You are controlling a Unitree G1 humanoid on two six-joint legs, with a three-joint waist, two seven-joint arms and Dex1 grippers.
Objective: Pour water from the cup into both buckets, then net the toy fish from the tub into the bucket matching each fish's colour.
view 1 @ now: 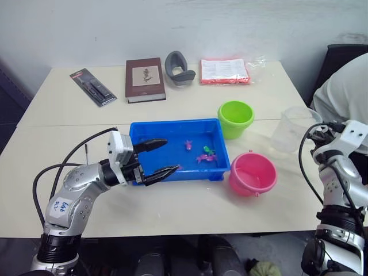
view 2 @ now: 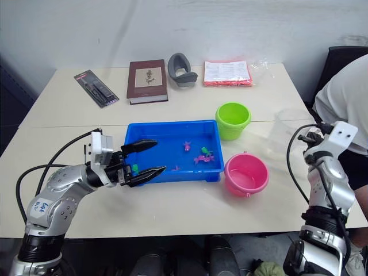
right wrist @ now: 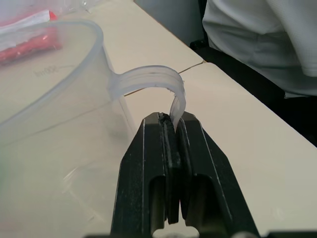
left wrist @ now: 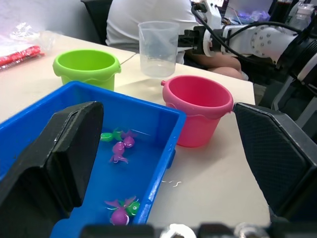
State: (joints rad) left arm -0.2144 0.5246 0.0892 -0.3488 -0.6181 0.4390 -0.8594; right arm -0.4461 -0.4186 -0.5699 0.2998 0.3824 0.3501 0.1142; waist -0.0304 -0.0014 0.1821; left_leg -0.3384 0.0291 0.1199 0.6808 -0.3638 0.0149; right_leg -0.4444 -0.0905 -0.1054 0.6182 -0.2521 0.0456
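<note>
Two buckets stand on the cream table (view 1: 172,207): the lime green bucket (view 1: 236,118) just beyond the far right corner of the blue tub (view 1: 172,129), the pink bucket (view 1: 253,173) just beside the tub's near right corner.

Tub: shallow, rectangular, mid-table, holding several tiny toy fish (view 1: 206,155), pink and green, clustered toward its right end; one more green fish (view 2: 135,168) lies near the left end.

Left gripper (view 1: 161,156): released, fingers spread wide and empty, hovering over the tub's near left corner, pointing toward the buckets. One finger (left wrist: 64,158) sits above the tub's inside, the other outside its near wall. The fish cluster lies ahead of the fingertips, well apart.

Cup (view 1: 293,129): clear beaker, upright on the table, right of the green bucket and beyond the pink one.

Right gripper (right wrist: 174,124): clenched on the cup's thin curved handle (right wrist: 153,82), fingers pressed together around its lower end; the cup body stands just beside the fingertips.

Far edge of table: a packaged tool in a dark blister card (view 1: 93,87), a brown book (view 1: 145,79), a grey curved holder (view 1: 178,68), a red-edged plastic packet (view 1: 225,71).

A person in a white shirt (view 2: 348,103) sits at the right.
</note>
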